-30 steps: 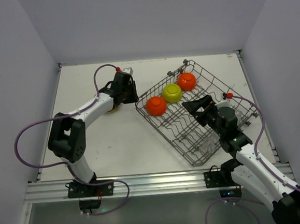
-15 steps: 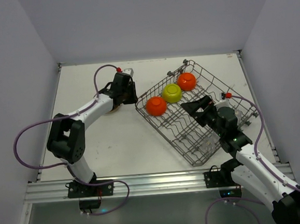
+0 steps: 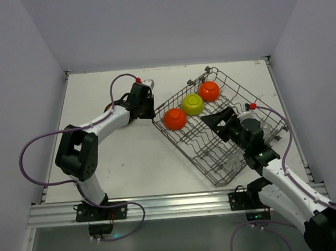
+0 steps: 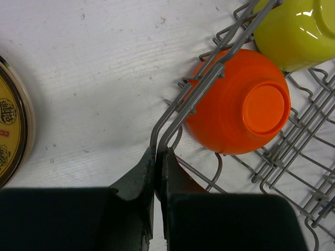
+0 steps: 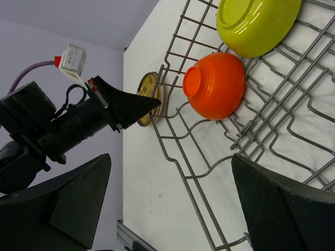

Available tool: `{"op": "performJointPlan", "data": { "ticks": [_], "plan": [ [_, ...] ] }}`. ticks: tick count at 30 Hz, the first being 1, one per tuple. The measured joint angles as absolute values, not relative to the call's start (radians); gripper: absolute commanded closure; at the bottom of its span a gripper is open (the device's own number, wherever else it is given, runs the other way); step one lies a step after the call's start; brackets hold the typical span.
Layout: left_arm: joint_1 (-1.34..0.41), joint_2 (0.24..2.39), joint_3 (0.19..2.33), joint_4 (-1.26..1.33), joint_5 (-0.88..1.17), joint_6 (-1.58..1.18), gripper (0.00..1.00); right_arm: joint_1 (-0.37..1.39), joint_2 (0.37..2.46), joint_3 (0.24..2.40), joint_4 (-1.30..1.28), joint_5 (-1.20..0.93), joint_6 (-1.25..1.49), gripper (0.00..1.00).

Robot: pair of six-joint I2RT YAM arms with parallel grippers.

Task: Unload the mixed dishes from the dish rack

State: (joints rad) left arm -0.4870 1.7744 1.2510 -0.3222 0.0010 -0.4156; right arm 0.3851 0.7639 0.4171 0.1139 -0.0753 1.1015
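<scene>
The grey wire dish rack [image 3: 235,85] lies angled at the table's right. Three bowls sit bottom-up in its far end: an orange bowl [image 3: 175,118], a yellow-green bowl [image 3: 192,104] and a second orange bowl [image 3: 209,90]. My left gripper [image 3: 151,114] is at the rack's left corner, its jaws shut on the rim wire [image 4: 180,107] just beside the near orange bowl [image 4: 241,104]. My right gripper [image 3: 211,120] hovers wide open over the rack's middle, holding nothing. A yellow-brown patterned plate [image 4: 10,136] lies on the table left of the rack.
The right wrist view shows the left gripper [image 5: 154,103] touching the rack corner, with the plate [image 5: 149,99] behind it. Rows of wavy wires [image 3: 207,148] fill the rack's near half. Grey walls enclose the table, and a metal rail [image 3: 163,206] runs along its near edge.
My left gripper has stayed at the rack's corner and its jaws have shut on the rim wire. The right gripper has drifted slightly left, still open.
</scene>
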Motion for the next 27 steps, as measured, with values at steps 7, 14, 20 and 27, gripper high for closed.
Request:
{"op": "performJointPlan", "data": {
  "ticks": [7, 14, 20, 27],
  "plan": [
    [-0.488, 1.774, 1.251, -0.323, 0.003, -0.399, 1.0, 0.385, 0.916, 0.405, 0.227, -0.106, 1.158, 0.01],
    [-0.488, 1.774, 1.255, -0.324, 0.004, -0.399, 1.0, 0.404, 1.195, 0.43, 0.361, -0.141, 1.253, 0.07],
    [-0.488, 1.775, 1.255, -0.324, 0.004, -0.399, 1.0, 0.462, 1.357, 0.543, 0.363, -0.083, 1.35, 0.07],
    [-0.488, 1.781, 1.26, -0.327, 0.004, -0.399, 1.0, 0.524, 1.487, 0.692, 0.321, 0.011, 1.412, 0.07]
  ]
}}
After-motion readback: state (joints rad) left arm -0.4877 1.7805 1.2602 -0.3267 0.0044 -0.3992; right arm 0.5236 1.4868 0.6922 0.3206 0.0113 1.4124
